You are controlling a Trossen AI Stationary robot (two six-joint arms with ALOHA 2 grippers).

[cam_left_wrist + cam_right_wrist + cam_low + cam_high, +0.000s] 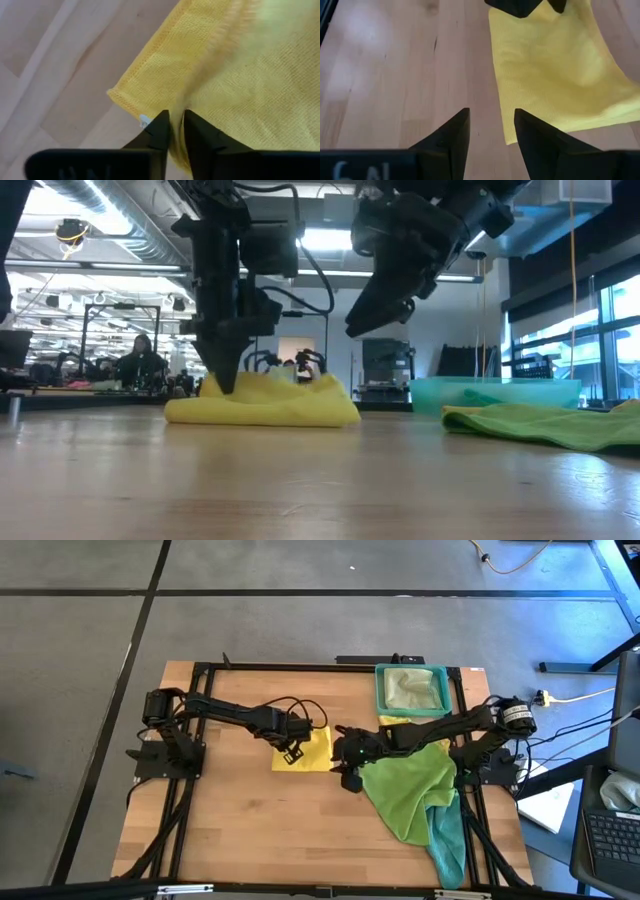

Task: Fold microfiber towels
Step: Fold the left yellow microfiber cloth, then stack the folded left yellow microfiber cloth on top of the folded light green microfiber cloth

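Left pincer (173, 131) down on the yellow towel (305, 750) at mid-surface, fingers a narrow slit apart with a fold of yellow cloth between them; hemmed corner with a small white tag just beside. Towel folded, slightly humped. Right pincer (491, 137) hovers over bare wood beside the towel's edge, fingers apart, holding nothing. Bright green towel (410, 790) rumpled near the right arm, teal towel (450, 840) under it.

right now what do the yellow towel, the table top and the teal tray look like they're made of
Yellow towel: soft knit cloth, matte, likely microfiber; fine weave and stitched hem show in the left wrist view.
Table top: wood planks, smooth light finish; grain and board seams show.
Teal tray: probably rigid plastic; straight thin walls, slightly translucent in the low view.
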